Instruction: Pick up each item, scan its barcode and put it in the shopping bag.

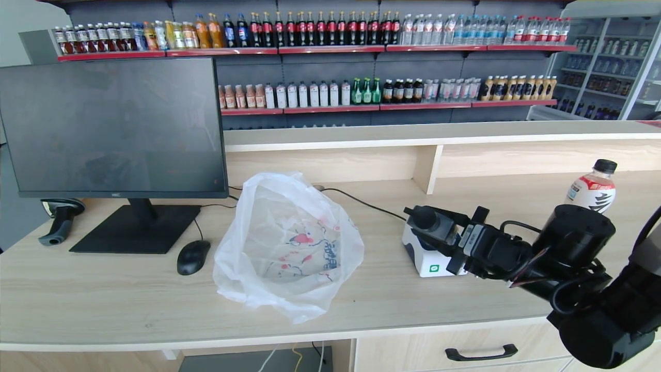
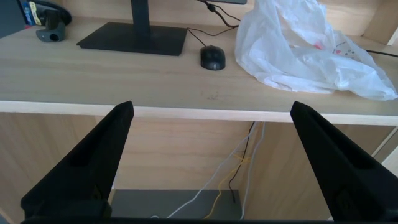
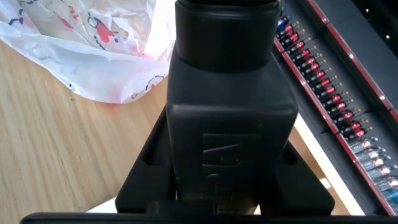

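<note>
the black bottle, clamped in the right gripper (image 1: 448, 231), sits at a white base (image 1: 426, 262) just beside the crumpled translucent shopping bag (image 1: 286, 243) (red-and-blue print, unreadable), a red-labelled white bottle (image 1: 593, 190) far right, left gripper (image 2: 211, 109) spread apart.

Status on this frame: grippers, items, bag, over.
Left gripper open, below counter edge. Right gripper shut on black bottle over white box. White bottle upright on counter, not bagged; shopping bag mid-counter, nothing blocking it.
</note>
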`<state>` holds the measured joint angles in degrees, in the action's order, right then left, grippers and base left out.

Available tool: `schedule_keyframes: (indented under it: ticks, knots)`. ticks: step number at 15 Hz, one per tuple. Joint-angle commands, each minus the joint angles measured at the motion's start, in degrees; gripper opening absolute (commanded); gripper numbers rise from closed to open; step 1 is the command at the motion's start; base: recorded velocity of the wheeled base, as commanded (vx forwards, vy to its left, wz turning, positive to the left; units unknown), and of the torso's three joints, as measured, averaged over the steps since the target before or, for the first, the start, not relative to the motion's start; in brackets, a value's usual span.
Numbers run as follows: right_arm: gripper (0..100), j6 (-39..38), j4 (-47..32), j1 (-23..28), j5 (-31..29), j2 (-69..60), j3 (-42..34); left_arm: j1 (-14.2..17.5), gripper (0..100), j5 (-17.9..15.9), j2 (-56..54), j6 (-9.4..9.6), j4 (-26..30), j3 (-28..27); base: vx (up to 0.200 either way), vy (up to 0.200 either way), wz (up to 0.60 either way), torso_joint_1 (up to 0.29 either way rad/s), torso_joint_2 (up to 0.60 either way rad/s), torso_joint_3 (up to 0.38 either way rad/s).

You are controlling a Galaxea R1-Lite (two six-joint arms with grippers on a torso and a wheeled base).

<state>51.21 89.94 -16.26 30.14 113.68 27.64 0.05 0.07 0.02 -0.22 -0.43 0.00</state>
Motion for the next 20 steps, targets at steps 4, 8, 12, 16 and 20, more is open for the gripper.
schedule_keyframes:
  ticks: [4,8,12,16,20]
  knots:
    - [0,0.0,0.1,2.6,2.2,2.1,0.6,0.0,100,0.0,0.0,-0.04,0.0,0.0,0.0,0.0,0.0,0.0,0.0,0.0]
    - [0,0.0,0.1,4.2,2.9,3.3,1.9,0.0,100,0.0,0.0,-0.04,0.0,0.0,0.0,0.0,0.0,0.0,0.0,0.0]
    - [0,0.0,0.1,4.9,2.9,4.0,3.1,0.0,100,0.0,0.0,-0.04,0.0,0.0,0.0,0.0,0.0,0.0,0.0,0.0]
    - [0,0.0,0.1,5.0,2.9,4.4,3.1,0.0,100,0.0,0.0,-0.04,0.0,0.0,0.0,0.0,0.0,0.0,0.0,0.0]
    - [0,-0.1,0.1,5.0,2.9,4.7,3.1,0.0,100,0.0,0.0,-0.04,0.0,0.0,0.0,0.0,0.0,0.0,0.0,0.0]
